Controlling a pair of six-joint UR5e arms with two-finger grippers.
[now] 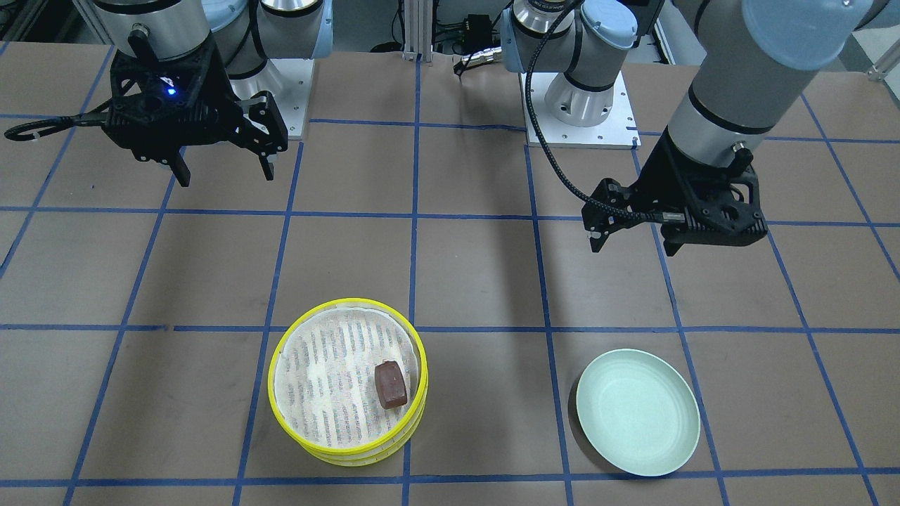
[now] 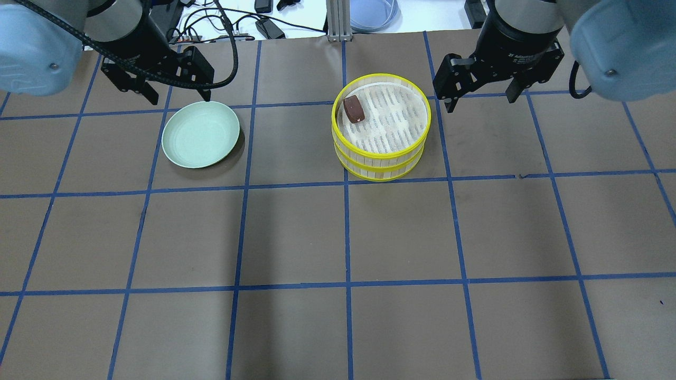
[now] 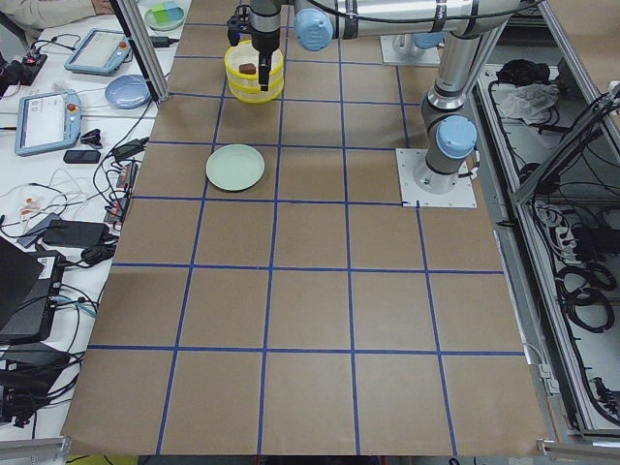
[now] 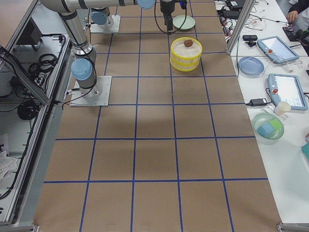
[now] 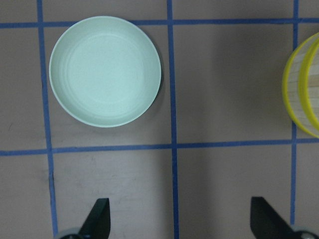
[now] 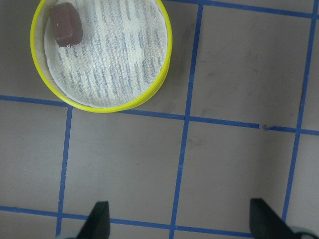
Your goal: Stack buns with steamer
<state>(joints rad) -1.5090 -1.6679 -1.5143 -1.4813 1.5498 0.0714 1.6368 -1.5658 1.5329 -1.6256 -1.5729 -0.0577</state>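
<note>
The steamer (image 1: 320, 383) stands as two yellow-rimmed tiers stacked one on the other (image 2: 378, 164). The dark reddish-brown bun (image 1: 390, 384) lies on the top tier's white liner near the rim; it also shows in the overhead view (image 2: 354, 109) and the right wrist view (image 6: 65, 24). The cream-white bun is hidden. My left gripper (image 2: 179, 97) is open and empty, above the table beside the pale green plate (image 2: 200, 134). My right gripper (image 2: 481, 101) is open and empty, to the right of the steamer and apart from it.
The green plate (image 1: 636, 411) is empty; it fills the upper left of the left wrist view (image 5: 104, 69). The steamer's edge (image 5: 304, 94) shows at that view's right. Blue tape lines grid the brown table. Tablets, cables and bowls lie on the benches off the table's far side.
</note>
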